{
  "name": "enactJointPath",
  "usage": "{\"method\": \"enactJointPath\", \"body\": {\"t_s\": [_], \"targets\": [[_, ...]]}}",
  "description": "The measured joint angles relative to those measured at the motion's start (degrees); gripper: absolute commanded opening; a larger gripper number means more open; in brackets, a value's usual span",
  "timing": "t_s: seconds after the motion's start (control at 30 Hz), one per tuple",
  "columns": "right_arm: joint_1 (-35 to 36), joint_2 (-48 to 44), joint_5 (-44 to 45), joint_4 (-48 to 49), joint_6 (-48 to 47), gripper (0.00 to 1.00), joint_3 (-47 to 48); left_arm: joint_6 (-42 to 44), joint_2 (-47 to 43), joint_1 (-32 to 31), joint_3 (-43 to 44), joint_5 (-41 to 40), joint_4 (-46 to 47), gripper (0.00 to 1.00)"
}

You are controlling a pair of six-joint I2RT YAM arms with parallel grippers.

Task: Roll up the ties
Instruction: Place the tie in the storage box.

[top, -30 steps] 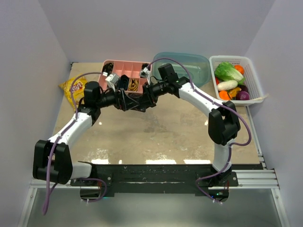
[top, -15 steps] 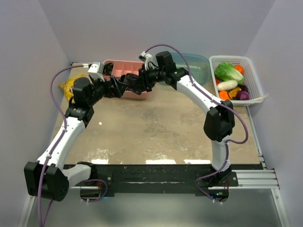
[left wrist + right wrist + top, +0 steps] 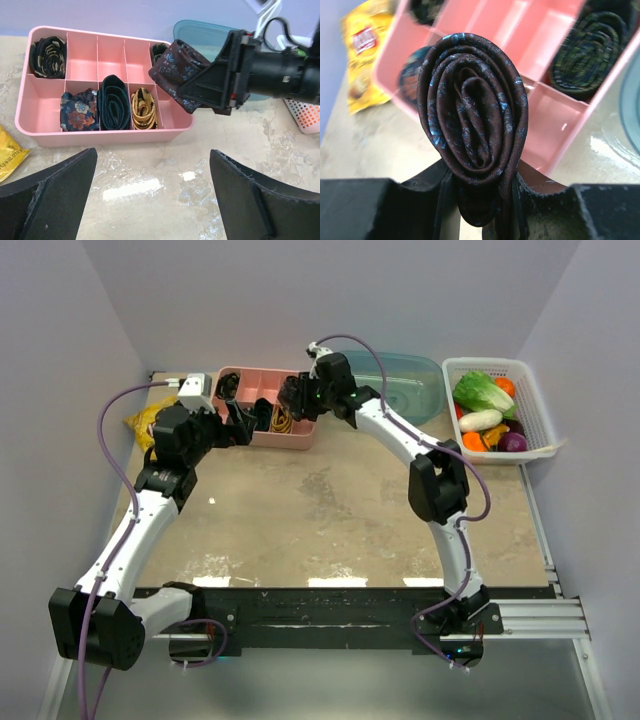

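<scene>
The left tool (image 3: 152, 152) has just let go. Its fingers now stand as wide as they go, with nothing between them, and it is drawn back to the left front of the pink tray (image 3: 100, 137), well above the worktop (image 3: 330, 500). The rolled tie (image 3: 472, 125) is therefore carried by the right tool (image 3: 480, 187) alone, which pinches the dark brown coil at its lower edge with the fingers partly closed on it. The coil looks tight and keeps its shape. It hangs in the air above the right end of the tray, near a free compartment (image 3: 170, 107) beside the yellow coil (image 3: 144, 107). I judge that the rolling of this tie is finished and only the putting down remains. One second ago both tools were close together in front of the tray, over the open worktop. Since then the right arm has reached further toward the tray and the left arm has swung away to the left.
</scene>
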Motion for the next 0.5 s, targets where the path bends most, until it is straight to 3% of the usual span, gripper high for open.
{"method": "enactJointPath", "body": {"t_s": [0.27,0.5], "targets": [[0.59,6.36,10.10,1.16,5.70,0.00,1.18,0.31,0.00,0.00,-0.04,-0.37,-0.35,1.00],[3.15,5.20,15.96,4.39,6.91,0.00,-4.11,0.31,0.00,0.00,-0.68,-0.48,-0.52,1.00]]}}
